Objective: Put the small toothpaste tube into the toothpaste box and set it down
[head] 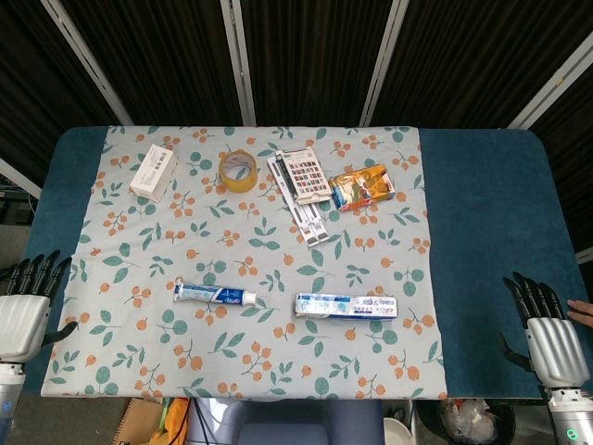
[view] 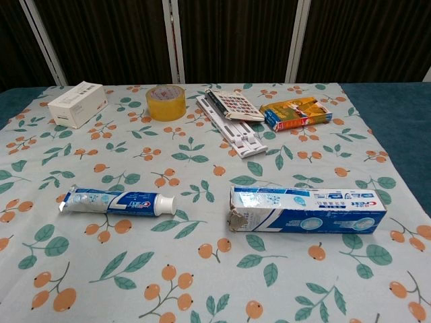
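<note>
Both hands empty, fingers spread, left hand (head: 23, 311), right hand (head: 553, 338), at table edges

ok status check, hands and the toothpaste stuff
Left hand and right hand open at table edges. Toothpaste tube beside toothpaste box, apart, untouched. Nothing between them.

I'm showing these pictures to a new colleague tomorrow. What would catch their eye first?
Probably the toothpaste tube and the toothpaste box, lying apart side by side near the front of the floral cloth, tube on the left. Both the left hand and the right hand sit at the table's near corners, fingers apart and holding nothing.
</note>
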You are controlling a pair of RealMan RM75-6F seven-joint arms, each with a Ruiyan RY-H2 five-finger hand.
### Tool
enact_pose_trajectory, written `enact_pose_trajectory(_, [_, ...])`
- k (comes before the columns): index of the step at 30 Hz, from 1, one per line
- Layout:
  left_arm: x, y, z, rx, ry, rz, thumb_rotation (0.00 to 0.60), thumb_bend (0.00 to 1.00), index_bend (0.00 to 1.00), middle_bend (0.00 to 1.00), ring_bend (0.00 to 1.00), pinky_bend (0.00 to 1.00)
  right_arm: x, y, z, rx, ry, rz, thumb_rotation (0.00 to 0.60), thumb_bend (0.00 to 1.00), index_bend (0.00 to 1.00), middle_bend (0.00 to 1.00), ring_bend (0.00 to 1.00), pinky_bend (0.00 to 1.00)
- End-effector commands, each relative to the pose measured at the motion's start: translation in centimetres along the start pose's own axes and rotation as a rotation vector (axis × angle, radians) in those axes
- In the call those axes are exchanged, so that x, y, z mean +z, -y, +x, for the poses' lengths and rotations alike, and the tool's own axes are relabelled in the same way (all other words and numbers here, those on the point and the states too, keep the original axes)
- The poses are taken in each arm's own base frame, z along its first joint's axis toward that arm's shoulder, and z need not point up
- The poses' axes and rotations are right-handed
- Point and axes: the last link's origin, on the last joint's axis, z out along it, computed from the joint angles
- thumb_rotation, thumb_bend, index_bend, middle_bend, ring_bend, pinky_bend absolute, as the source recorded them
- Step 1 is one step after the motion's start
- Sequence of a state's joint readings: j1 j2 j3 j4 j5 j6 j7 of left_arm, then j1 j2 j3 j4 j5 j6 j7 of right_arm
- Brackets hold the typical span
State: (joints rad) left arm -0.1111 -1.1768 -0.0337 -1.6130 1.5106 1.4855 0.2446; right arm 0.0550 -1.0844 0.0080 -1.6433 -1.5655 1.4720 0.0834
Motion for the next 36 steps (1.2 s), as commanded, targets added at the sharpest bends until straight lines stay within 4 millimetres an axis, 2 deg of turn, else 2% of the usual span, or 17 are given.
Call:
enact_pose_trajectory(1, [0.0, 0.0, 0.0, 0.0, 0.001, 0.0, 0.6, 0.0, 0.0, 0.0, 0.0, 0.01, 0.0, 0.0, 0.0, 0.0, -0.003, -0.001, 0.6, 0.37, 0.0, 0.0, 0.0, 0.0])
enact_pose_trajectory(8, [-0.1, -0.1, 0.0, -0.006, 0.002, -0.001, 0.6, 0.0, 0.0, 0.0, 0.0, 0.01, 0.1, 0.2, 0.3, 0.017, -0.061, 0.014, 0.6, 0.37, 0.0, 0.0, 0.0, 0.0])
enact_pose_trajectory(20, [-0.2, 0.1, 0.0, -0.007, 0.002, 0.004, 0.6, 0.0, 0.0, 0.0, 0.0, 0.01, 0.4, 0.3, 0.1, 0.024, -0.065, 0.021, 0.6, 0.37, 0.0, 0.0, 0.0, 0.0])
enact_pose_trajectory(32, [-0.2, 0.1, 0.1, -0.009, 0.006, 0.003, 0.6, 0.0, 0.0, 0.0, 0.0, 0.01, 0.4, 0.5, -0.1, 0.031, -0.034, 0.026, 0.6, 0.37, 0.0, 0.0, 0.0, 0.0])
enact_pose_trajectory(36, [-0.1, 0.0, -0.1, -0.004, 0.013, 0.0, 0.6, 0.0, 0.0, 0.0, 0.0, 0.01, 0.6, 1.4, -0.2, 0.034, 0.02, 0.064, 0.6, 0.37, 0.0, 0.0, 0.0, 0.0])
